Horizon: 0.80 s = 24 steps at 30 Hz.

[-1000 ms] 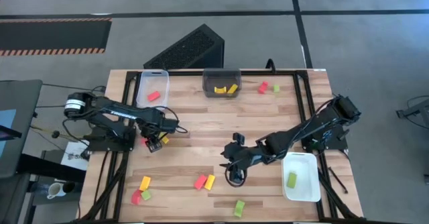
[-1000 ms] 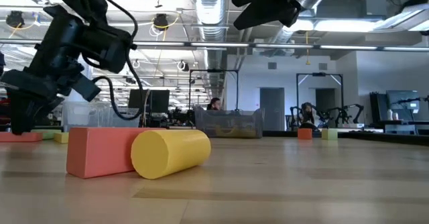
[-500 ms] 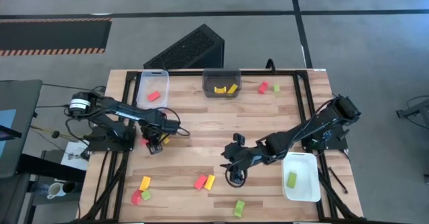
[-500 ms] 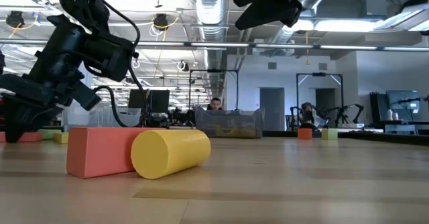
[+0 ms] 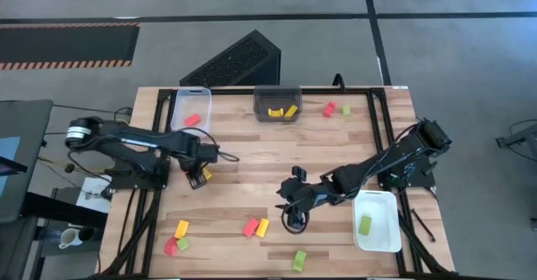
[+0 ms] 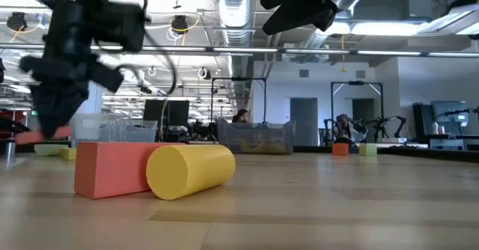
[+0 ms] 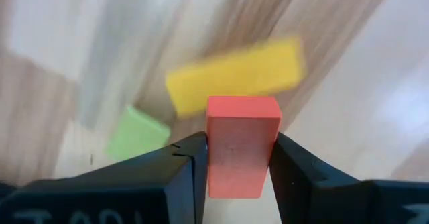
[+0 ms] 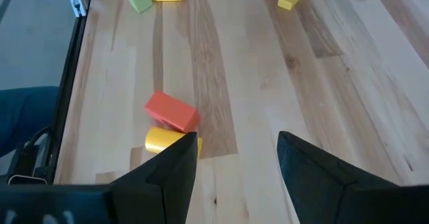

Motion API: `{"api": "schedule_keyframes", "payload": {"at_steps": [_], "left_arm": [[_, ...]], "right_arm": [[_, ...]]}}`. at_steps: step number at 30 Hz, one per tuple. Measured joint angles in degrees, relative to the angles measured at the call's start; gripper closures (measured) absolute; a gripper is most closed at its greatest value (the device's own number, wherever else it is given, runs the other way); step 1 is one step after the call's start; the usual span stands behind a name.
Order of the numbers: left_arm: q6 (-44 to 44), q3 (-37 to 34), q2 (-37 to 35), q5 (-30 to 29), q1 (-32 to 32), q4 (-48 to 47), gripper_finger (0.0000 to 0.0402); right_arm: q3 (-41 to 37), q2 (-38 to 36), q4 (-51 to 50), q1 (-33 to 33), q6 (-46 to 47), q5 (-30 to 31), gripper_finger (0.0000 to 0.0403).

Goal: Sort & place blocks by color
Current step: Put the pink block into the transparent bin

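Clamping one red block (image 7: 240, 143), the left end effector (image 7: 236, 158).

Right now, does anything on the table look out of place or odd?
Nothing stands out. Loose blocks lie scattered, a few already in the trays by colour. The left gripper holds a red block squarely between its fingers; nothing looks spilled or damaged.
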Motion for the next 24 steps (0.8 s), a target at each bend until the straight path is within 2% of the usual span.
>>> {"api": "schedule_keyframes", "payload": {"at_steps": [4, 9, 11, 14, 20, 24], "left_arm": [[-1.7, 4.4, -5.9, -3.8, 0.3, 0.6, 0.0292], [-3.0, 10.7, -10.2, -14.6, 4.7, 0.9, 0.0308], [-1.8, 12.6, -10.6, -17.5, 8.6, 0.7, 0.031], [2.6, 14.5, -10.0, -18.9, 16.4, 0.9, 0.031], [9.3, 14.8, -6.6, -17.6, 33.5, 1.9, 0.0308], [11.9, 14.8, -4.6, -17.5, 41.4, 3.0, 0.0308]], "right_arm": [[0.0, 0.0, 0.0, -0.7, 0.0, 0.0, 0.0175], [0.0, 0.0, 0.3, -2.2, 0.0, 0.0, 0.0175], [0.0, 0.0, 0.6, -3.1, 0.0, 0.0, 0.0175], [0.0, 0.0, 1.6, -4.6, 0.0, 0.0, 0.0175], [0.0, 0.0, 2.1, -7.2, 0.0, 0.0, 0.0175], [0.0, 0.0, 2.1, -8.2, 0.4, 0.0, 0.0175]]}}
